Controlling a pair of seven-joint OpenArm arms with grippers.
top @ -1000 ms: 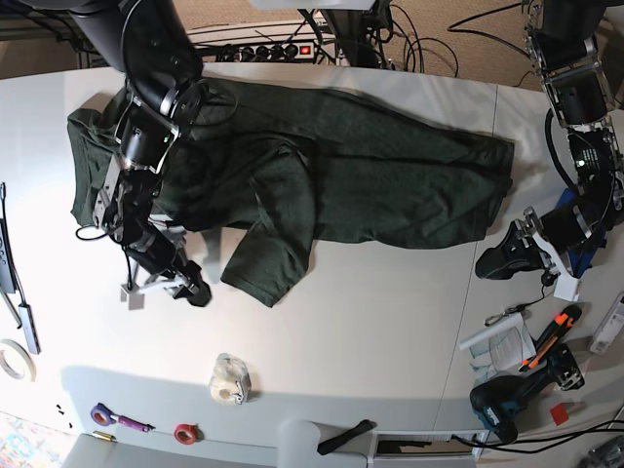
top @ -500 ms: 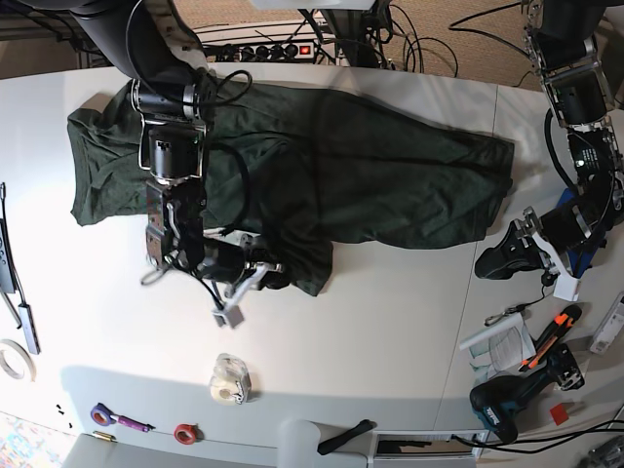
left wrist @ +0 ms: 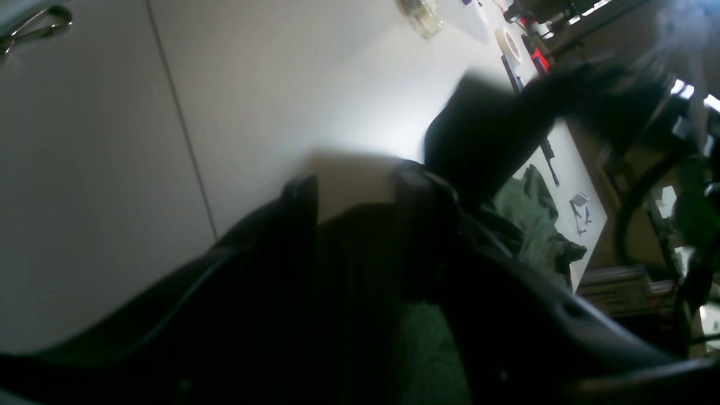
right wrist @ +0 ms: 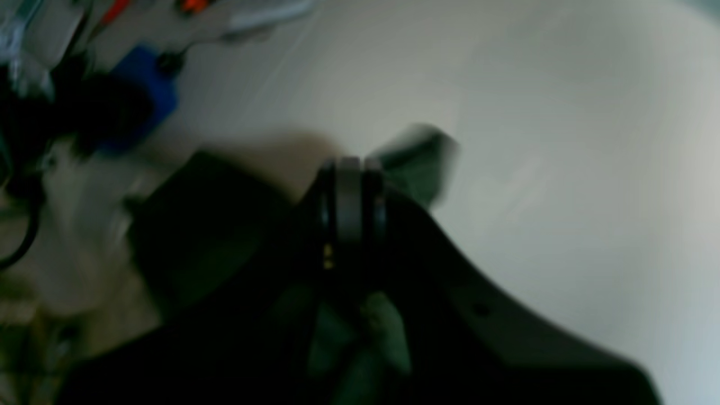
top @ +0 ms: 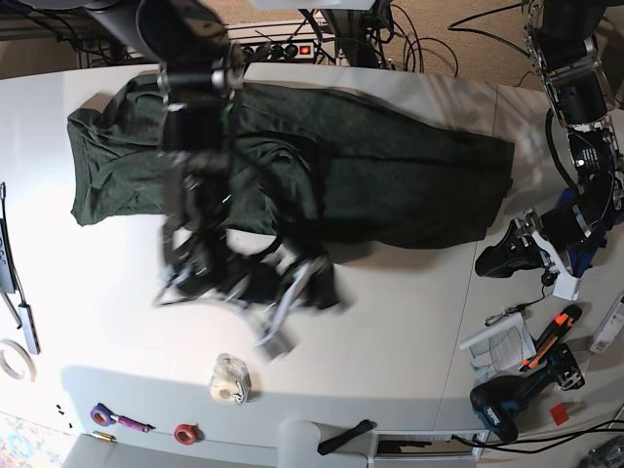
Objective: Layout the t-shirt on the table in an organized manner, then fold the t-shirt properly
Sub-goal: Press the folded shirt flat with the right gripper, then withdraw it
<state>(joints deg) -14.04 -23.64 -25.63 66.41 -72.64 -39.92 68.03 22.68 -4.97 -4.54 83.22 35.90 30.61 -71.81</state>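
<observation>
The dark green t-shirt [top: 390, 175] lies spread lengthwise across the back half of the white table [top: 390, 331]. My right gripper [top: 310, 288] is blurred by motion at the shirt's front edge, shut on a bunched flap of it. In the right wrist view the fingers [right wrist: 349, 169] are pressed together, with green t-shirt fabric [right wrist: 419, 163] sticking out past them. My left gripper [top: 492, 263] hangs well above the table's right side, just off the shirt's right end. In the left wrist view this gripper [left wrist: 354, 188] stands open on nothing, with the t-shirt [left wrist: 529, 208] beyond it.
A clear tape dispenser [top: 230, 380] sits near the front. Tape rolls [top: 184, 432] and a white ring [top: 10, 359] lie at the front left. An orange cutter [top: 551, 346] and a drill [top: 507, 405] lie at the right. A power strip [top: 268, 51] runs along the back.
My right arm swung from the table's left toward the middle front. Its gripper shut on the shirt's front flap and dragged it to the right. The left arm has not moved.
</observation>
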